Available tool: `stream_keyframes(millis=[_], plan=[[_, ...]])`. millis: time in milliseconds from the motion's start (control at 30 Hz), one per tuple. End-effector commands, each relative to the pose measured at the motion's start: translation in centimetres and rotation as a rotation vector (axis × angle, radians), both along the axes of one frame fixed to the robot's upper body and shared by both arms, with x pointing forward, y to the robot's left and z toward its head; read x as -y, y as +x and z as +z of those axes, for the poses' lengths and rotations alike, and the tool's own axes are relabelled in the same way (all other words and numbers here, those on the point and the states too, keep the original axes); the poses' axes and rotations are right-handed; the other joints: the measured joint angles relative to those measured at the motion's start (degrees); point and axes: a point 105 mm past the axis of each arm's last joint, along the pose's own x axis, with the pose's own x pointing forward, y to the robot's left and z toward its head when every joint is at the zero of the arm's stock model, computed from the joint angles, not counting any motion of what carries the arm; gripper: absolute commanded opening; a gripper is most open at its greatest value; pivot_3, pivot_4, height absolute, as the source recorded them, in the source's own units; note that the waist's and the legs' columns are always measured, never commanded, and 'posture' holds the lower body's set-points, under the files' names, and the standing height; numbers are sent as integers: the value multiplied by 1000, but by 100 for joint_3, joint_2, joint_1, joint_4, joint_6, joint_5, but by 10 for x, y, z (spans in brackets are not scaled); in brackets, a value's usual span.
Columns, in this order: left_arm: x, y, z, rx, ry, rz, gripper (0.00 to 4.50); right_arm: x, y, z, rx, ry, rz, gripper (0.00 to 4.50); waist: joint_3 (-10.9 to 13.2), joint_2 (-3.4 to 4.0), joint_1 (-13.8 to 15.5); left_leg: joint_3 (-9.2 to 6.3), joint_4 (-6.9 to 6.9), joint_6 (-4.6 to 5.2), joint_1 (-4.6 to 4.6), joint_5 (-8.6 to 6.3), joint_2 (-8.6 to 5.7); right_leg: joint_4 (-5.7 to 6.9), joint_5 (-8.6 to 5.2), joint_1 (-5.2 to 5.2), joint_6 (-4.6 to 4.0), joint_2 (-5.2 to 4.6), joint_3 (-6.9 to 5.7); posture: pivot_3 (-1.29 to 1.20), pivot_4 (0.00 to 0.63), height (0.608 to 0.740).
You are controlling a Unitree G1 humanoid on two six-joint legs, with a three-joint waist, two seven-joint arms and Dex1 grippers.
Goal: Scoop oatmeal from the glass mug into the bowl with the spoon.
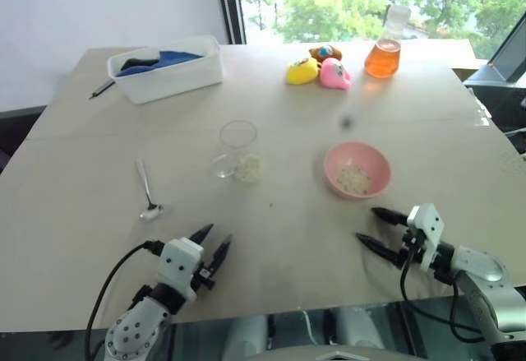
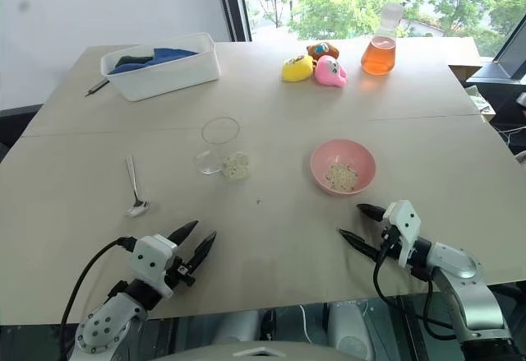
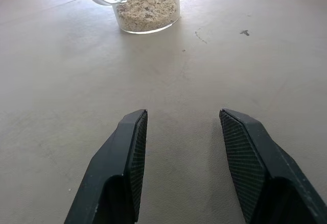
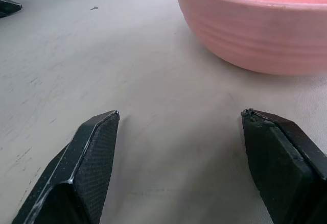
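The clear glass mug (image 1: 237,150) stands mid-table with pale oatmeal (image 3: 147,4) in its bottom. Right of it is the pink bowl (image 1: 357,169), with some oat flakes (image 2: 341,178) lying inside. The silver spoon (image 1: 147,189) lies flat on the table, left of the mug, bowl end toward me. My left gripper (image 1: 212,242) hovers open near the front edge, just right of and nearer than the spoon, holding nothing. My right gripper (image 1: 371,225) is wide open and empty, just in front of the bowl (image 4: 255,25).
A white tub (image 1: 168,67) with blue cloth sits at the back left, a dark pen (image 1: 102,89) beside it. Three rubber toys (image 1: 319,69) and a flask of orange liquid (image 1: 384,53) stand at the back. The table's front edge (image 1: 271,312) runs just below both grippers.
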Motion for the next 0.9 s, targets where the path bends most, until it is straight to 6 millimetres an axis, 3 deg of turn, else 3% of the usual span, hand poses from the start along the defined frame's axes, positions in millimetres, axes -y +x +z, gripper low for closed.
stream_keyframes(millis=[33, 900], plan=[[-2, -5, -10, -43, -13, 11, 2302, 1, 0, 2, 14, -3, 0, 3869, 0, 0, 0, 0, 0, 0, 0, 0, 0, 0, 0, 0, 0, 0, 0, 0, 150, 740], [-1, -7, 1, -36, -64, 26, 2302, -5, 2, 2, 18, 10, 31, 3869, -5, 9, -11, 14, -1, 4, 6, -3, 1, -1, -1, 0, -2, 0, 11, 0, 150, 740]])
